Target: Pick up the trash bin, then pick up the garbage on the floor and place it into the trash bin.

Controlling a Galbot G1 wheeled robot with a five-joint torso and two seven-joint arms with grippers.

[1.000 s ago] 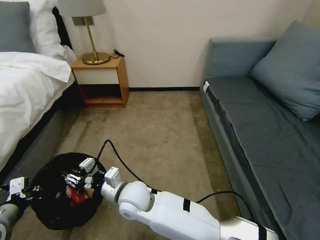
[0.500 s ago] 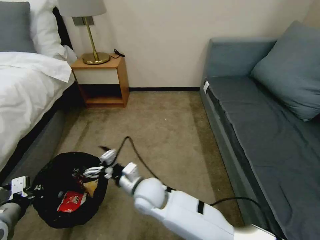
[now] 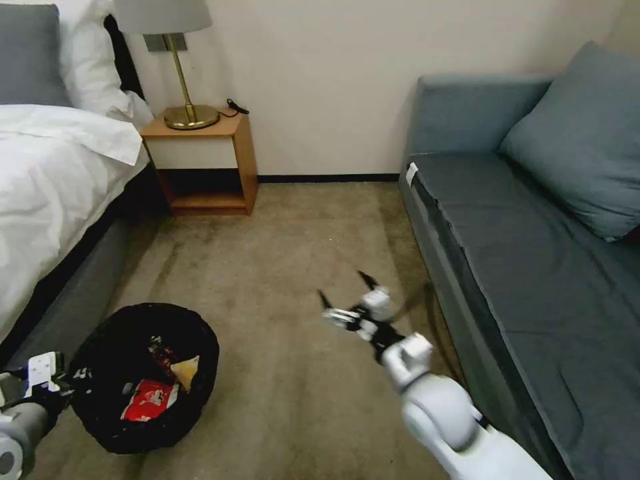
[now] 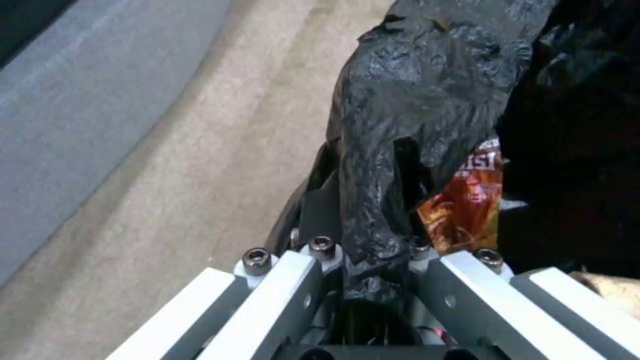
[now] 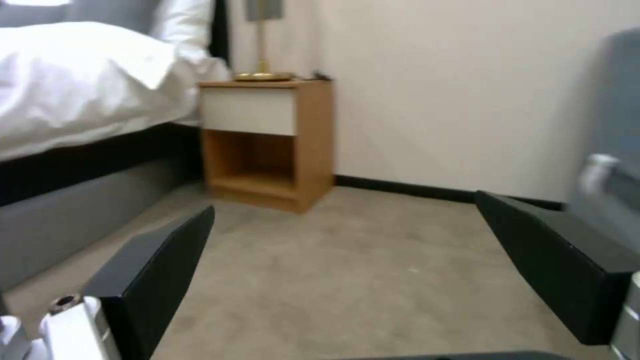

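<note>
The trash bin (image 3: 107,347), lined with a crinkled black bag, stands on the carpet at the lower left. My left gripper (image 3: 59,385) is at its near-left rim. In the left wrist view the left gripper (image 4: 373,257) is shut on the bag-covered rim (image 4: 413,100). Garbage lies inside the bin: a red-and-white packet (image 3: 148,401), a tan crumpled piece (image 3: 186,371) and an orange-red wrapper (image 4: 467,200). My right gripper (image 3: 343,288) hangs open and empty above the carpet, right of the bin and near the sofa. Its black fingers (image 5: 160,270) stand wide apart.
A bed (image 3: 47,173) with white linen runs along the left. A wooden nightstand (image 3: 207,160) with a brass lamp (image 3: 183,80) stands at the back wall. A grey-blue sofa (image 3: 533,253) lines the right. Open carpet (image 3: 293,233) lies between them.
My right gripper moved away from the bin and swung right across the carpet toward the sofa, leaving the red-and-white packet inside. The left gripper and the bin stayed put.
</note>
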